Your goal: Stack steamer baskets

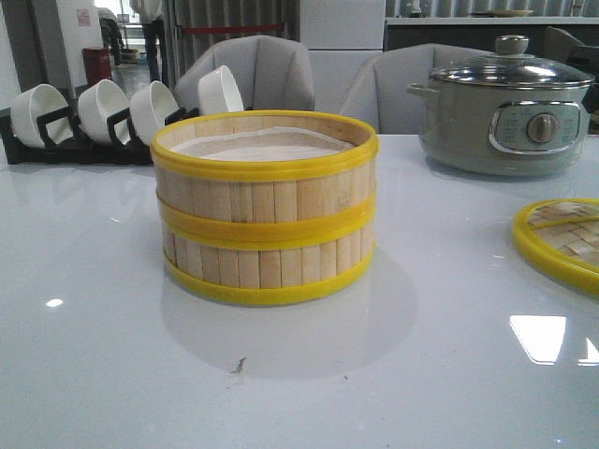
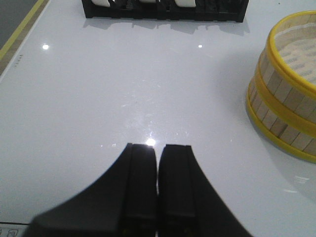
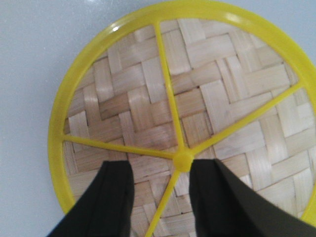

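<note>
Two steamer baskets stand stacked in the middle of the table, the upper basket (image 1: 265, 154) squarely on the lower basket (image 1: 267, 262); a white paper liner shows inside the top one. The stack also shows in the left wrist view (image 2: 286, 89). My left gripper (image 2: 158, 148) is shut and empty over bare table, apart from the stack. My right gripper (image 3: 160, 170) is open and empty above the flat woven-bamboo lid (image 3: 197, 103), its fingers astride a yellow spoke beside the centre knob (image 3: 183, 161). Neither gripper shows in the front view.
The lid lies at the table's right edge (image 1: 562, 238). A grey electric pot (image 1: 505, 108) with a glass lid stands at the back right. A black rack (image 1: 56, 140) with white bowls stands at the back left, also in the left wrist view (image 2: 163, 9).
</note>
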